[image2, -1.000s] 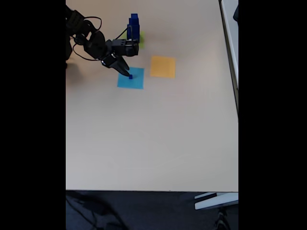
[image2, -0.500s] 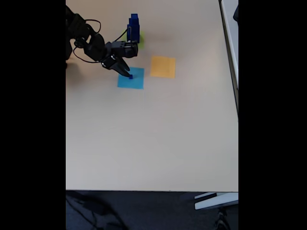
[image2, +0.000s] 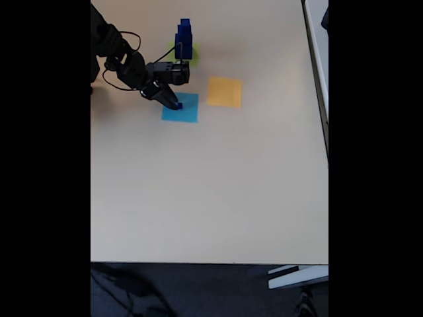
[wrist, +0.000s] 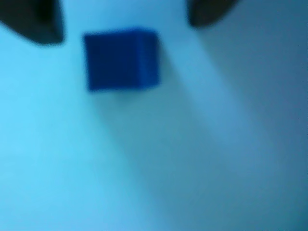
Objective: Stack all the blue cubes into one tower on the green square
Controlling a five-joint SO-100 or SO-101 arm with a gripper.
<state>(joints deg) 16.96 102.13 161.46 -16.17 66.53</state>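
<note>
A tiny dark-blue cube (wrist: pixel 121 58) rests on the flat light-blue square (wrist: pixel 144 159). My gripper (wrist: pixel 122 19) is open, and its dark fingertips (wrist: pixel 36 21) stand either side of the cube without touching it. In the fixed view the gripper (image2: pixel 176 104) reaches down to the same cube (image2: pixel 180 105) near the middle of the light-blue square (image2: pixel 184 111). Behind it stands the tower (image2: pixel 184 38) of dark-blue cubes, on the green square (image2: pixel 193 53), which mostly hides behind the tower.
An orange-yellow square (image2: pixel 225 92) lies right of the light-blue one. The black arm (image2: pixel 122 63) with its cables comes in from the upper left. The table's front edge (image2: pixel 211 262) is far below, and a white object (image2: pixel 317 39) borders the right side.
The arm's wrist has come down a little and tilted, while the fingertips stayed at the tiny cube on the light-blue square. The tower has not moved.
</note>
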